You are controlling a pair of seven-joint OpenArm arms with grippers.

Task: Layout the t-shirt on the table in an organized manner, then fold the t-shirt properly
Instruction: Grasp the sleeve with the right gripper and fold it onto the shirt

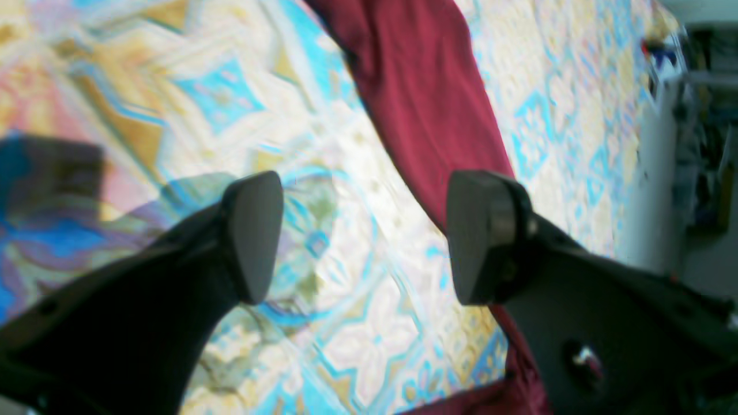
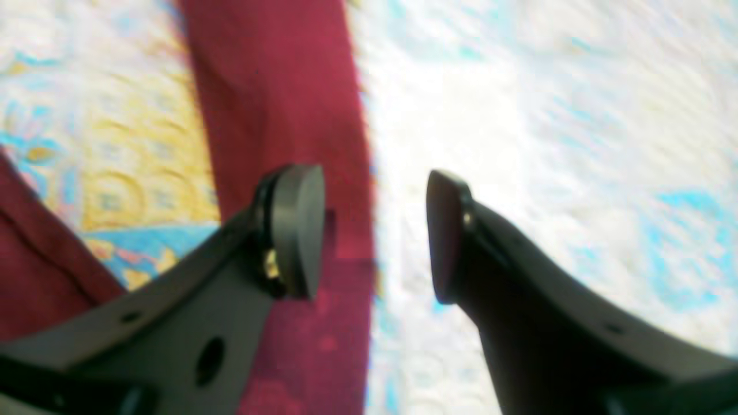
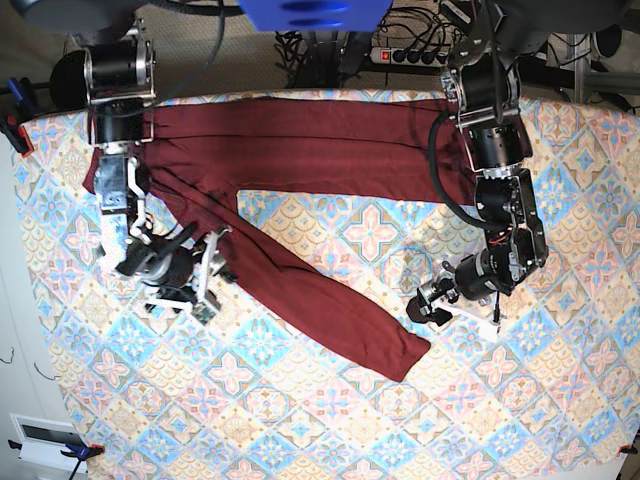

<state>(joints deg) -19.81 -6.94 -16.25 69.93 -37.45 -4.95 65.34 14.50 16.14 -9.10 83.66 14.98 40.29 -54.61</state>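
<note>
- t-shirt [image 3: 300,160] sleeve is laid diagonally on the counter [image 3: 560,380], cuff near-right.
- left tool [image 3: 432,303], wide and empty, is placed nearest the cuff.
- right tool [image 3: 185,262], wide and empty, straddles the sleeve's left edge.

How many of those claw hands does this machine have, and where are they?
2. The left gripper hangs near the sleeve end; the right gripper hangs beside the t-shirt.

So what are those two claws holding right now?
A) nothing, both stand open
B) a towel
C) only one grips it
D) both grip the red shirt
A: both wrist views show the left gripper and right gripper with jaws apart over the t-shirt and table, nothing between them.
</note>
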